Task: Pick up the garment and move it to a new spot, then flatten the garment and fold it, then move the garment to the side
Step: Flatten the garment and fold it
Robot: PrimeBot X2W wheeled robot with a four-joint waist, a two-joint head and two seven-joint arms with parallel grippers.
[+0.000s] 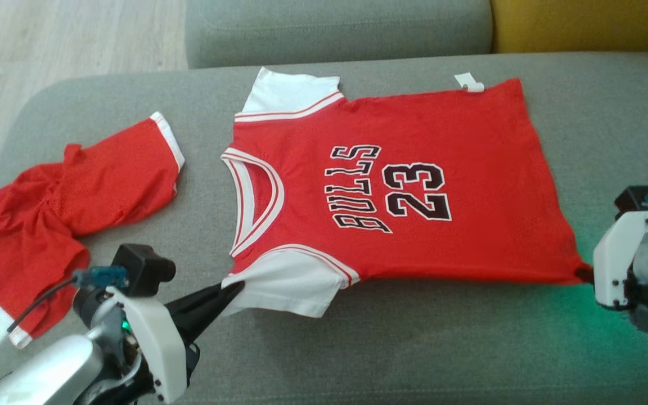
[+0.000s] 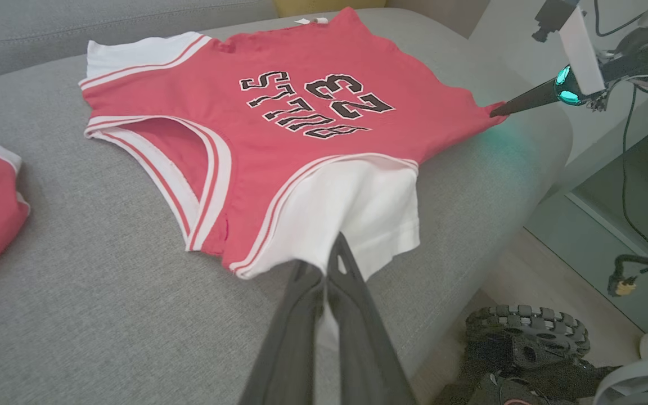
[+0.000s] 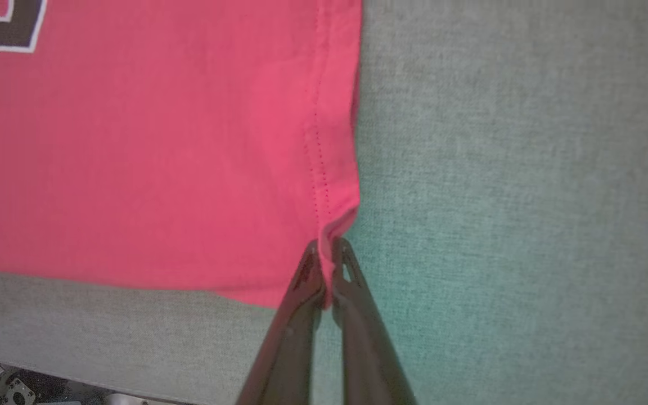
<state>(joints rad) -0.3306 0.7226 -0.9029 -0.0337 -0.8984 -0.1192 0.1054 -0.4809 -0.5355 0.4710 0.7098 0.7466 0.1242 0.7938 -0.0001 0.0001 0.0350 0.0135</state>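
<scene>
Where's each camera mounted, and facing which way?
Head view: on the head, facing down at the red Bulls jersey on the grey fabric sofa; left gripper, right gripper show.
Left wrist view: from that wrist, along its fingers pinching the white sleeve.
Right wrist view: from that wrist, along its fingers pinching the red hem corner.
Shared by head and left wrist: black lettering.

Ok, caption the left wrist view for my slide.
Left gripper pinching the jersey by its white sleeve, right gripper holding the hem corner, on a grey sofa.
</scene>
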